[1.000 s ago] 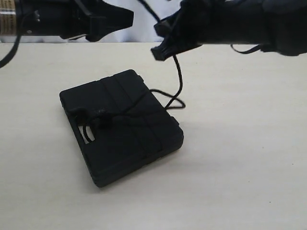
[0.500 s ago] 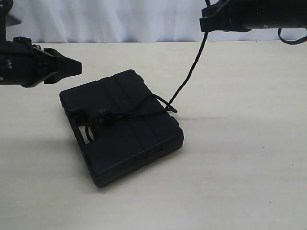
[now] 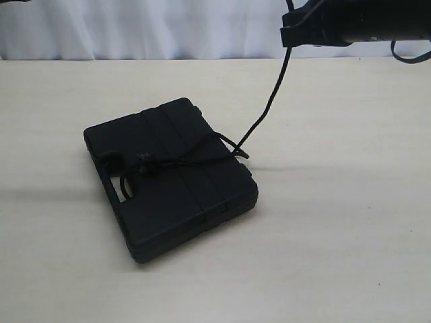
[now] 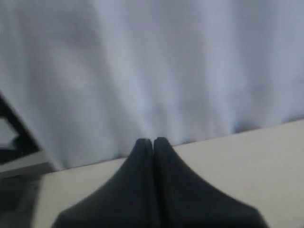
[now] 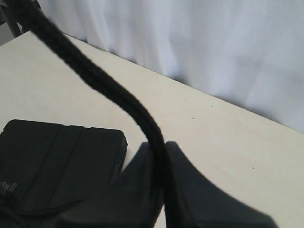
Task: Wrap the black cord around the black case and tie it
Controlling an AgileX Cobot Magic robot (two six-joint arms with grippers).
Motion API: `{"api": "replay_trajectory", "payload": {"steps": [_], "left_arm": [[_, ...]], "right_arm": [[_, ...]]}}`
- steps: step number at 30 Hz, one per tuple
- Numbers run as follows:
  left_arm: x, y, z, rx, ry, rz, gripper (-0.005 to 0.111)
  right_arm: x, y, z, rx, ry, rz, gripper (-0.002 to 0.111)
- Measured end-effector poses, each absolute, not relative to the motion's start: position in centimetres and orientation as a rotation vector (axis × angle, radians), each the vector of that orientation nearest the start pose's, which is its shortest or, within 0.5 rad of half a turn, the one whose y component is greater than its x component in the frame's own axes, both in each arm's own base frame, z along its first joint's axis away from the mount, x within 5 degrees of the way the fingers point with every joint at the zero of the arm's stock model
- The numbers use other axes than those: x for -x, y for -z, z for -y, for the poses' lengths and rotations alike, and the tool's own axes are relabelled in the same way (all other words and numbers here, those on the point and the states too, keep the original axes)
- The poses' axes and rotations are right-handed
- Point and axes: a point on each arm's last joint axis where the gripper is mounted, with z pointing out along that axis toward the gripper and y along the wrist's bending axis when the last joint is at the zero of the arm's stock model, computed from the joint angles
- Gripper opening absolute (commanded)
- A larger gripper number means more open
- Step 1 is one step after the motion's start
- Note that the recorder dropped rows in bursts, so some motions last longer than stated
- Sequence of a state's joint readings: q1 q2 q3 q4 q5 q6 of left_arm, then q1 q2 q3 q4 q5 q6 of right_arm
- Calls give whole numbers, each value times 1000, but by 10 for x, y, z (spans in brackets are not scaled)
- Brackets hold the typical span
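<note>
The black case [image 3: 175, 182] is seen lying flat on the table [image 3: 337, 235], towards the left of the exterior view, with its handle cut-out turned to the near left. The black cord [image 3: 269, 101] is laid across the lid from a fuzzy tuft beside the cut-out to the far right edge, where a small loop or crossing is formed. From that edge the cord is drawn up in a nearly straight line to the right gripper [image 3: 291, 33], which is held high above the table, well apart from the case. In the right wrist view the right gripper [image 5: 159, 145] is shown clamped on the black cord [image 5: 95, 76], which is passed between its closed jaws, with the black case [image 5: 57, 156] below it. The left gripper [image 4: 153, 141] is not shown in the exterior view; in its own wrist view its jaws are pressed together with nothing between them, and it is pointed towards the white curtain [image 4: 142, 71].

The wrapping is judged to be largely done, since the cord is already run over the lid, though whether it is passed beneath the case cannot be told. The tie is judged unfinished: a pull on the raised end is needed to tighten it, and a firm knot cannot be confirmed.
</note>
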State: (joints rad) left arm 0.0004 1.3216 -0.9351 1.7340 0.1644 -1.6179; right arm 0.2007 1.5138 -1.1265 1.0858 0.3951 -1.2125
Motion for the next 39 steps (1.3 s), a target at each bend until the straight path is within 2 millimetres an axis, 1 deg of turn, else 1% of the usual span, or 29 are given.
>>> {"api": "replay_trajectory", "payload": {"steps": [1, 3, 5, 6, 8, 9, 11, 12, 13, 15, 16, 19, 21, 26, 33, 37, 38, 39], "left_arm": [[-300, -330, -21, 35, -313, -1848, 0], [-303, -328, -30, 26, -456, -1892, 0], [-306, -324, -37, 40, -567, -1996, 0], [-308, -319, -40, 47, -603, -2088, 0], [-311, -304, -38, 81, -556, -2326, 0], [-311, -294, -34, 77, -488, -2469, 0], [-311, -270, -20, 54, -278, -2711, 3], [-311, -261, -12, 17, -173, -2784, 7], [-310, -246, 1, 8, -23, -2865, 11], [-308, -226, 18, -35, 115, -2934, 20], [-305, -216, 26, -57, 153, -2962, 25], [-299, -191, 42, -75, 202, -3016, 36], [-298, -180, 49, -47, 204, -3013, 42], [-301, -159, 60, 71, 210, -2959, 49], [-316, -133, 63, 205, 220, -2884, 49], [-323, -118, 64, 241, 221, -2860, 48], [-324, -114, 64, 243, 218, -2861, 45], [-325, -112, 64, 247, 217, -2857, 39]], "right_arm": [[-331, -314, -99, 578, -383, -1970, 4], [-331, -314, -99, 575, -379, -1969, 4], [-332, -314, -98, 570, -362, -1964, 4], [-332, -314, -97, 566, -356, -1963, 4], [-332, -314, -97, 564, -351, -1961, 4], [-332, -314, -97, 564, -351, -1961, 4], [-332, -314, -97, 572, -356, -1964, 4], [-332, -314, -98, 582, -357, -1965, 4], [-331, -313, -98, 594, -363, -1968, 4], [-330, -312, -100, 612, -377, -1974, 4], [-329, -312, -100, 618, -386, -1976, 4], [-328, -312, -101, 627, -396, -1979, 4], [-328, -312, -101, 630, -399, -1980, 4], [-327, -311, -102, 636, -408, -1983, 4], [-327, -311, -102, 644, -414, -1985, 4], [-327, -311, -102, 646, -413, -1985, 4], [-327, -311, -102, 646, -413, -1985, 4], [-327, -311, -102, 646, -413, -1985, 4]]}}
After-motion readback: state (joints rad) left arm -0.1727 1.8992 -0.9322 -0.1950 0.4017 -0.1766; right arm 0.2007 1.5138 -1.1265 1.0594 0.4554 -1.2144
